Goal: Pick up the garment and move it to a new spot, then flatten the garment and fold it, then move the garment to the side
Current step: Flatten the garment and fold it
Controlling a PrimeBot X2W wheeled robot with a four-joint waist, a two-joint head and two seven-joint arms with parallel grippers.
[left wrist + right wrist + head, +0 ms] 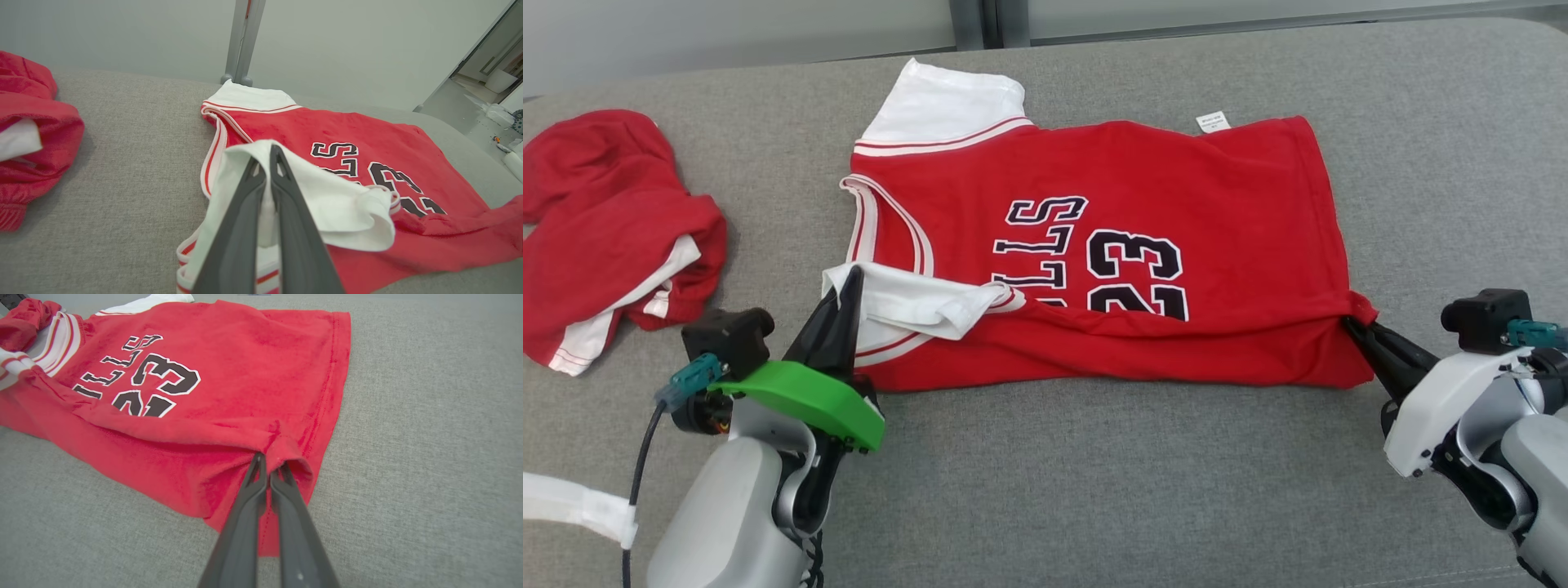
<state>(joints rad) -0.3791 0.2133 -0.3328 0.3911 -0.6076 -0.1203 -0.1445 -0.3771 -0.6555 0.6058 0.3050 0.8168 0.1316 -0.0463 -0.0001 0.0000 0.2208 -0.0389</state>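
the red jersey (pixel 1111 245) lies spread across the middle of the grey cushion (pixel 1094 490), collar toward my left and hem toward my right. its near long edge is lifted and rolled over, so it covers the bottom of the black lettering and the number. it looks like thin, soft knit: light and limp, with no stiffness to hold a line. i judge it will sag between two grips and wrinkle wherever it goes slack. the sensible holds are the two ends of the edge being folded, and that is where i am. my left claw (pixel 853 276) is pinched together on the near white sleeve (pixel 915 304), with the cloth caught between the fingers. my right claw (pixel 1352 323) is clamped on the near hem corner, red fabric bunched around the tips. so thin a pinch could slip if i draw the ends apart too hard.

i cannot see what lies under the rolled edge, nor how many layers each claw has caught. the small white label (pixel 1211 122) at the far hem is too small to read. a second red garment (pixel 605 229) lies crumpled well apart on my left, cut off by the edge. a white strap (pixel 572 502) runs out at the lower left, and i cannot tell what it belongs to.
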